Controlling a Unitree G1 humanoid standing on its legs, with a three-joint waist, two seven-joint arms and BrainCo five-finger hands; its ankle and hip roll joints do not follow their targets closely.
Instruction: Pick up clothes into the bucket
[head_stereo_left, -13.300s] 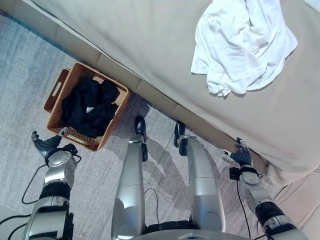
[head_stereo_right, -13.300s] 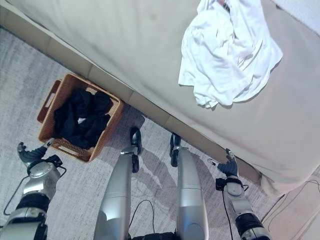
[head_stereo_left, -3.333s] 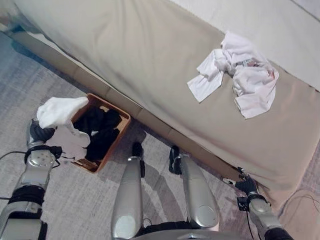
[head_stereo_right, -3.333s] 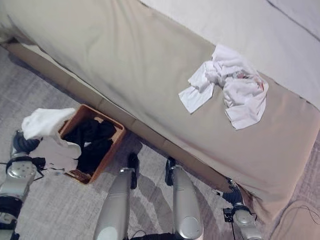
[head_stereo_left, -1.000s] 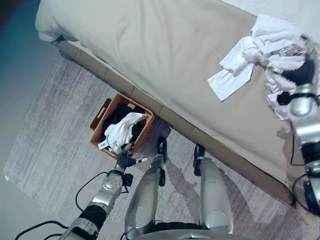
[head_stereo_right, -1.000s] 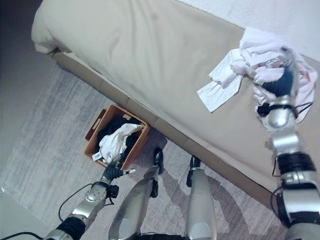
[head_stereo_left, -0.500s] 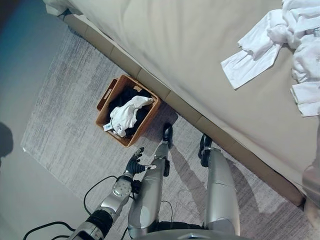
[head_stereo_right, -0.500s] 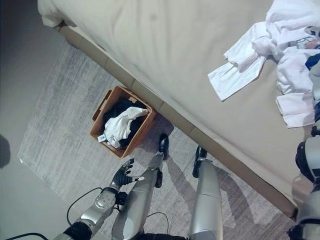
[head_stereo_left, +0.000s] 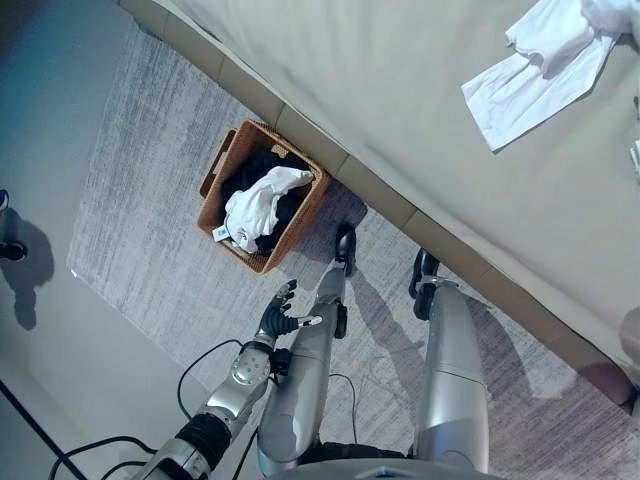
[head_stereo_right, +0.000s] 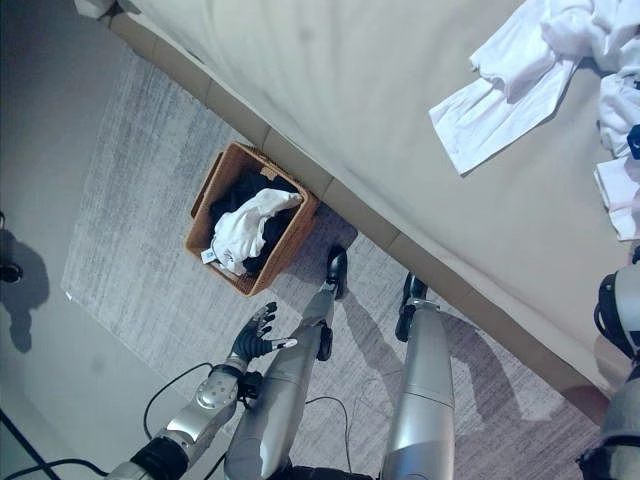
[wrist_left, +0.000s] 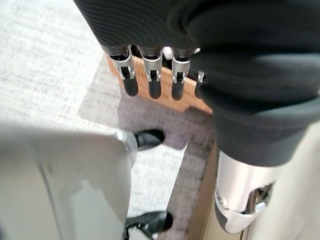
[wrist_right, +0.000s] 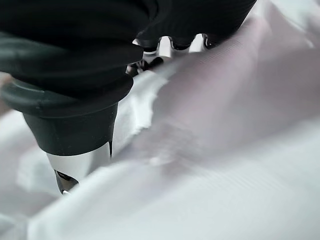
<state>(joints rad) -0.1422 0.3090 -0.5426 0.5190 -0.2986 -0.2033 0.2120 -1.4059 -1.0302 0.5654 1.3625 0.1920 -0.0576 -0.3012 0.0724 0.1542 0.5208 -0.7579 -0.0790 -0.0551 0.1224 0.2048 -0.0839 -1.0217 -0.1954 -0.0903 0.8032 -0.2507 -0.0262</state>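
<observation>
A brown wicker basket (head_stereo_left: 232, 160) stands on the rug against the bed base. It holds dark clothes with a white garment (head_stereo_left: 255, 205) lying on top. My left hand (head_stereo_left: 278, 318) hangs open and empty beside my left leg, below the basket, with its fingers (wrist_left: 152, 82) straight. A pile of white clothes (head_stereo_right: 510, 80) lies on the bed at the upper right. My right hand (wrist_right: 75, 120) is pushed into this white cloth (wrist_right: 225, 125), which hides its fingertips. Its dark cover (head_stereo_right: 634, 141) shows at the edge of the pile.
The bed's beige cover (head_stereo_left: 400, 90) spans the top, and its base edge (head_stereo_left: 380, 195) runs diagonally past the basket. A grey rug (head_stereo_left: 150, 230) lies beneath me, with bare floor (head_stereo_left: 40, 150) to its left. A small dark object (head_stereo_left: 8, 247) stands there.
The whole view has shifted, so the camera moved. The white garment my left hand held earlier now lies in the basket. That hand is now open. My right hand stays in the white pile.
</observation>
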